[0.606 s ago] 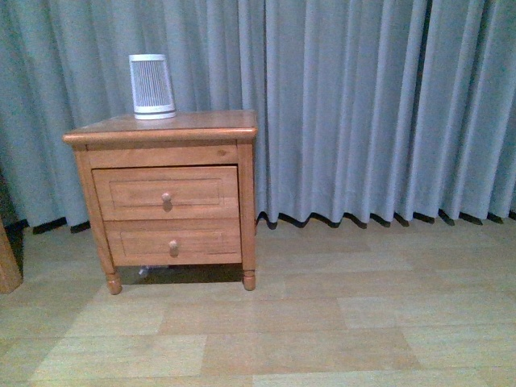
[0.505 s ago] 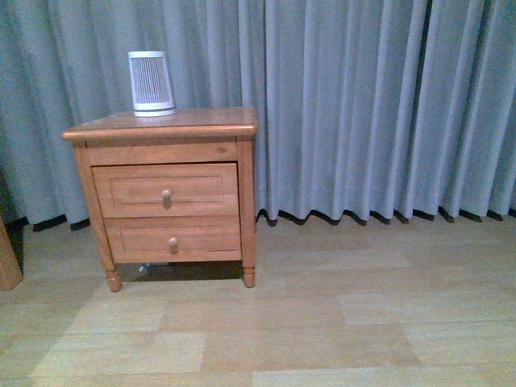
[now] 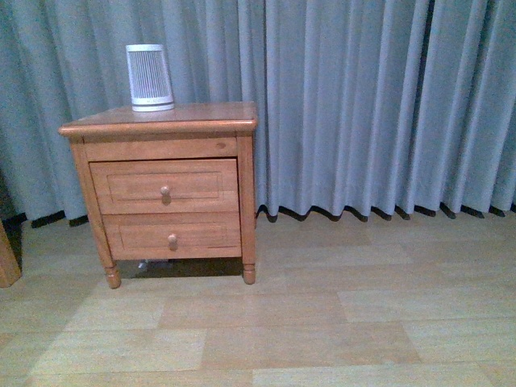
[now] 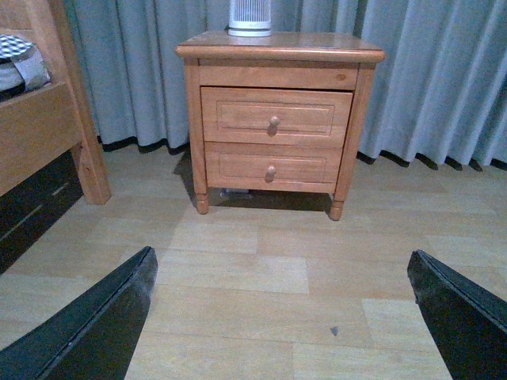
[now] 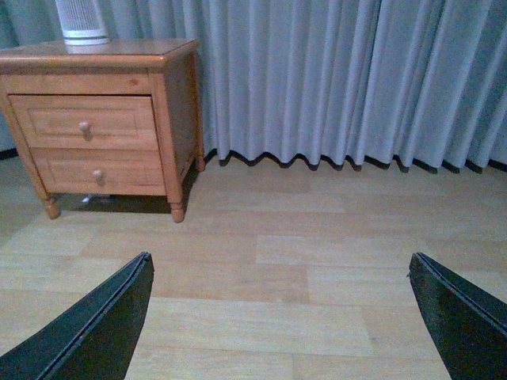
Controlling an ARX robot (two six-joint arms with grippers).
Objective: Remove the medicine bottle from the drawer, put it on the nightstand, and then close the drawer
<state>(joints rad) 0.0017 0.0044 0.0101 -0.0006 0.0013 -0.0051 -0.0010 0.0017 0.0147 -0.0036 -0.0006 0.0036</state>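
Front view: nightstand [image 3: 161,121] in left half of frame, backed by curtain [image 3: 363,105]. Drawer [image 3: 129,187] is shut flush with its knob [image 3: 165,191] facing out, and the lower drawer [image 3: 137,238] under it is shut too. Ribbed device [image 3: 150,76] stands on the top, upper left. No arm shows here. Bottle not visible in any view; probably inside the shut drawer, can't confirm. Left wrist view: left gripper [image 4: 280,253] has jaws spread wide with nothing between them, over bare floor [image 4: 238,269]. The nightstand is well ahead and a bed frame [image 4: 40,127] is off to the side. Right wrist view: right gripper [image 5: 280,257] is also wide open and empty, with the nightstand well apart and off to one side. Step judged: approach only, nothing of the task done yet. The next move calls for closing in on the nightstand, bringing one gripper onto the upper knob, not the lower one, clamping it and pulling straight out.
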